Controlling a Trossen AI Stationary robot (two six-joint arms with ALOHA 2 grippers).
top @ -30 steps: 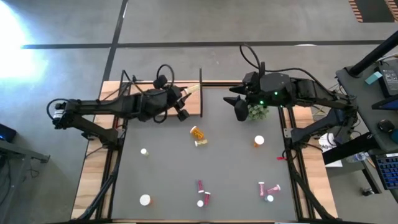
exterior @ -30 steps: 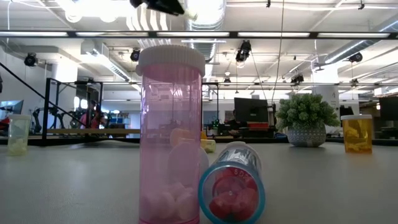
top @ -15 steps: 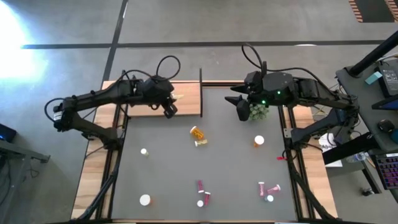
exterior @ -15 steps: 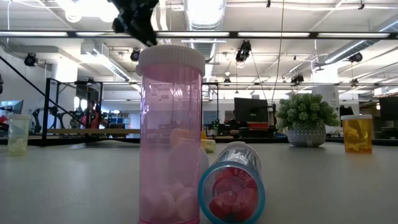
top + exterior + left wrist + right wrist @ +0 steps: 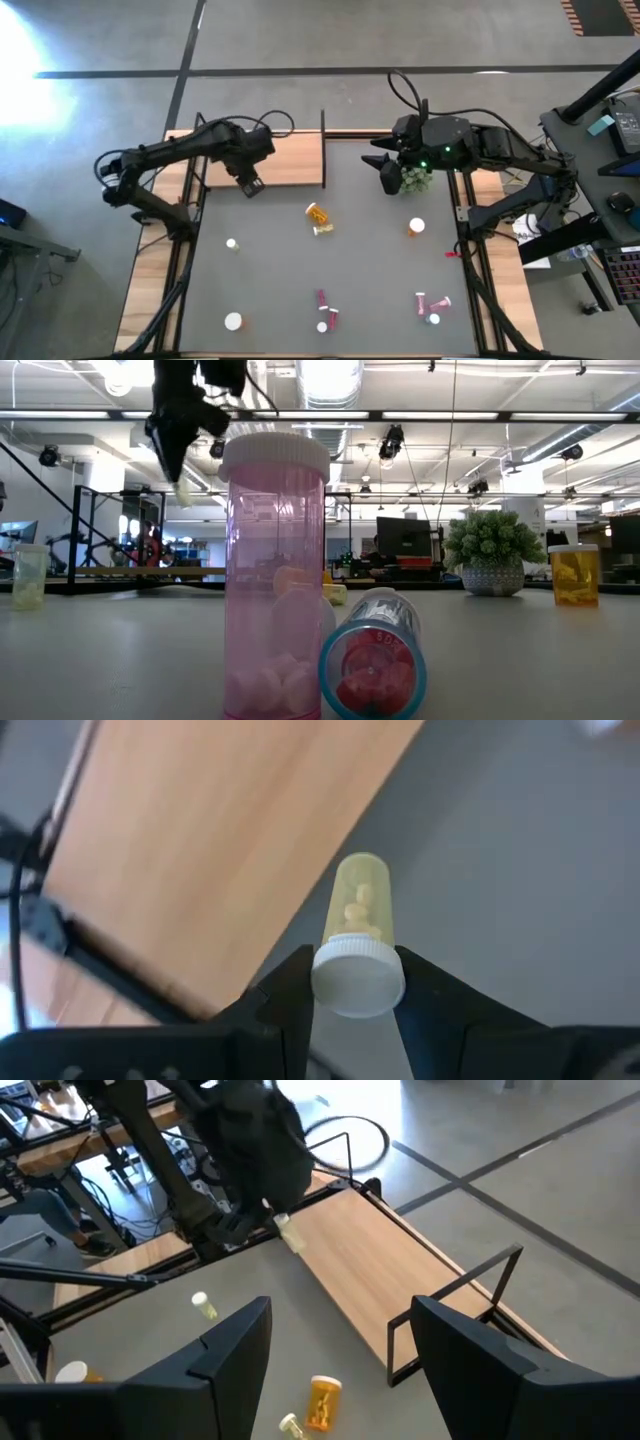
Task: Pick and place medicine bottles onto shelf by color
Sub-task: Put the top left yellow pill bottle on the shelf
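Observation:
My left gripper (image 5: pixel 248 185) points down over the near edge of the light-wood shelf (image 5: pixel 285 158), shut on a yellowish medicine bottle (image 5: pixel 360 905) with a white cap. In the low view it hangs high at the left (image 5: pixel 180 455). My right gripper (image 5: pixel 388 176) waits open and raised at the far right, beside the green plant (image 5: pixel 416 179). Other medicine bottles stay on the grey mat: an orange one lying on its side (image 5: pixel 318 217), an orange one upright (image 5: pixel 416 227), pink ones near the front (image 5: pixel 325 312) and white-capped ones at the left (image 5: pixel 232 243). My left gripper pinches the yellowish bottle at its white cap (image 5: pixel 358 982) between its two fingers (image 5: pixel 292 990), which stand on opposite sides of the cap. The fingers come from above, pointing down. The bottle hangs below them, bottom end down, lifted clear over the line where shelf and mat meet.
A thin black post (image 5: pixel 323 148) stands at the shelf's right end. Two more pink bottles (image 5: pixel 430 305) lie at the near right. Close to the low camera stand an upright pink bottle (image 5: pixel 274 575) and a lying one (image 5: pixel 373 665). The mat's middle (image 5: pixel 270 270) is bare.
My left gripper, still shut on the yellowish bottle, has swung from over the shelf toward the table's left and slightly toward the near edge, has come down, and has tipped from nearly level to pointing down. The bottle has turned with it and now hangs bottom down.

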